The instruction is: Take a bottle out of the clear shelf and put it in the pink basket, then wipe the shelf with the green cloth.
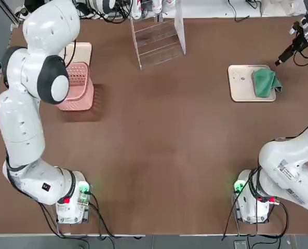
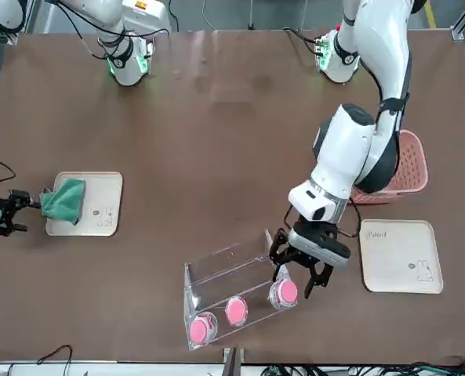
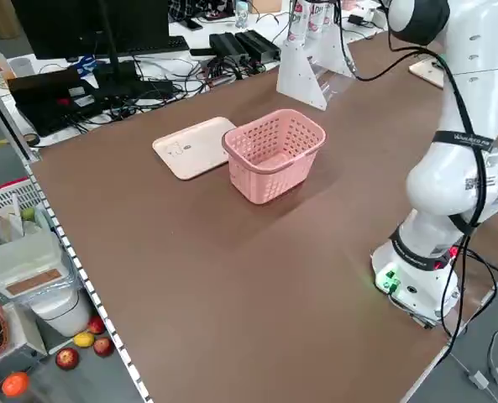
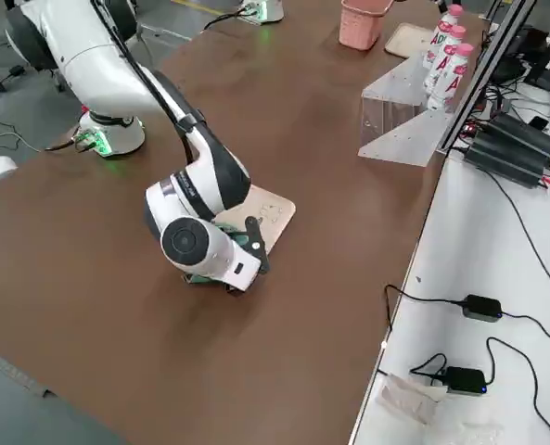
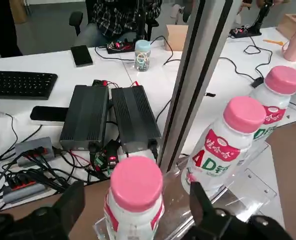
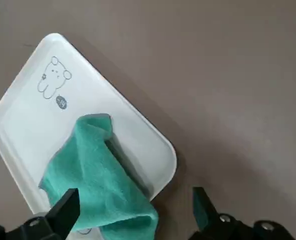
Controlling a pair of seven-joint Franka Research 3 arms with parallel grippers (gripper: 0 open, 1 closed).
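The clear shelf stands at the table's far edge with three pink-capped bottles in a row. My left gripper is open and straddles the end bottle on the pink basket's side. In the left wrist view its fingers stand on either side of that bottle, with gaps showing. The pink basket sits on the left, partly under my left arm. The green cloth lies bunched on a cream tray at the right. My right gripper is open, just beyond the cloth.
A second cream tray lies beside the basket on its far side. Behind the shelf run a metal post, cables and black boxes on a white desk. A person sits there, beyond the table.
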